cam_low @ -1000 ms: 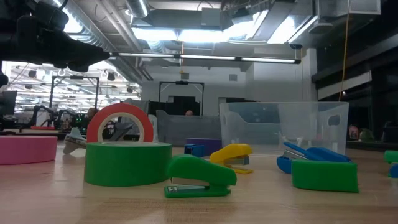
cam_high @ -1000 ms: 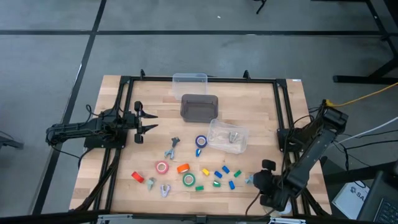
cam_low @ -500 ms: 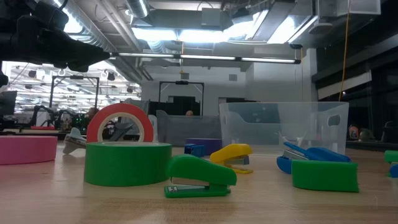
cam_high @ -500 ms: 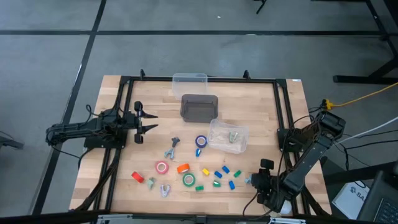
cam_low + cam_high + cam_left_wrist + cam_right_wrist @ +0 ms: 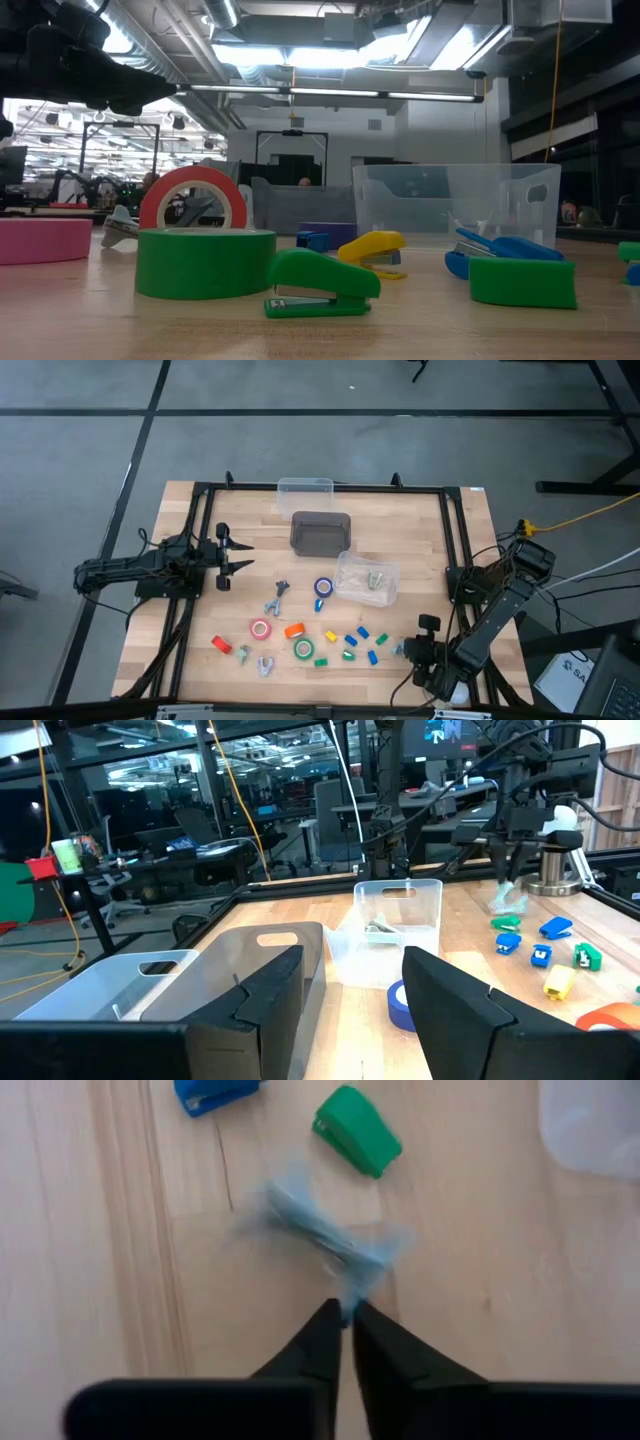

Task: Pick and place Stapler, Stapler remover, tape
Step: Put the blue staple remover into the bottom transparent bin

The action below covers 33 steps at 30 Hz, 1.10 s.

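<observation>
Staple remover (image 5: pixel 325 1240), a pale blue-grey winged piece, is being pinched at one wing by the right tool (image 5: pixel 344 1320), whose two dark fingers are nearly touching; it is blurred, and whether it is being lifted clear of the tabletop (image 5: pixel 420 530) cannot be told. In the high view this right tool (image 5: pixel 418 650) is being held near the tabletop's front right corner, just beside a blue stapler (image 5: pixel 371 657) and a green stapler (image 5: pixel 381 640). The left tool (image 5: pixel 232 554) is being kept over the left side of the tabletop, its fingers (image 5: pixel 450 1000) being held apart on nothing. Tape rolls are lying apart: blue (image 5: pixel 323 587) beside the clear bin (image 5: pixel 367 580), pink (image 5: pixel 261 629) and green (image 5: pixel 303 650) nearer the front.
</observation>
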Available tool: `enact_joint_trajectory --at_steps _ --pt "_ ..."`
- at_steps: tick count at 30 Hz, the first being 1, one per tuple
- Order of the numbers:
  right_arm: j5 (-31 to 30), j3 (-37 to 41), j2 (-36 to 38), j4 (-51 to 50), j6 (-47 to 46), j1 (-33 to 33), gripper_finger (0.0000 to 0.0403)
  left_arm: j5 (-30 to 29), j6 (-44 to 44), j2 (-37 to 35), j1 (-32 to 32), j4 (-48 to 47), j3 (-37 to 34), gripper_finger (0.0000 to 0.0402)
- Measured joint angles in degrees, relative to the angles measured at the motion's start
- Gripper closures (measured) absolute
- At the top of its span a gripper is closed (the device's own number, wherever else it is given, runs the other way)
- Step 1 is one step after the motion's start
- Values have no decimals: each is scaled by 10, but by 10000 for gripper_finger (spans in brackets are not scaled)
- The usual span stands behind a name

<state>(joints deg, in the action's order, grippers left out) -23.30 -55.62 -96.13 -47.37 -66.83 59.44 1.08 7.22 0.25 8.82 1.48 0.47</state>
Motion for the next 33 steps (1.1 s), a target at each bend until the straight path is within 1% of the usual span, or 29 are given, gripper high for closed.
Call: enact_joint_trajectory --at_steps 3,15,17,23,29,33 --pt "4 0 -1 -2 -2 0 396 0 0 0 0 0 0 233" --pt "-12 0 2 -5 -33 -12 399 0 0 0 0 0 0 233" --pt "-24 0 7 -5 -33 -12 400 0 0 0 0 0 0 233" --pt "-55 0 47 -9 -31 -12 401 0 0 0 0 0 0 233" --pt "-86 0 95 -14 -2 -20 401 0 0 0 0 0 0 233" --pt "-89 0 104 -20 25 -37 401 0 0 0 0 0 0 233"
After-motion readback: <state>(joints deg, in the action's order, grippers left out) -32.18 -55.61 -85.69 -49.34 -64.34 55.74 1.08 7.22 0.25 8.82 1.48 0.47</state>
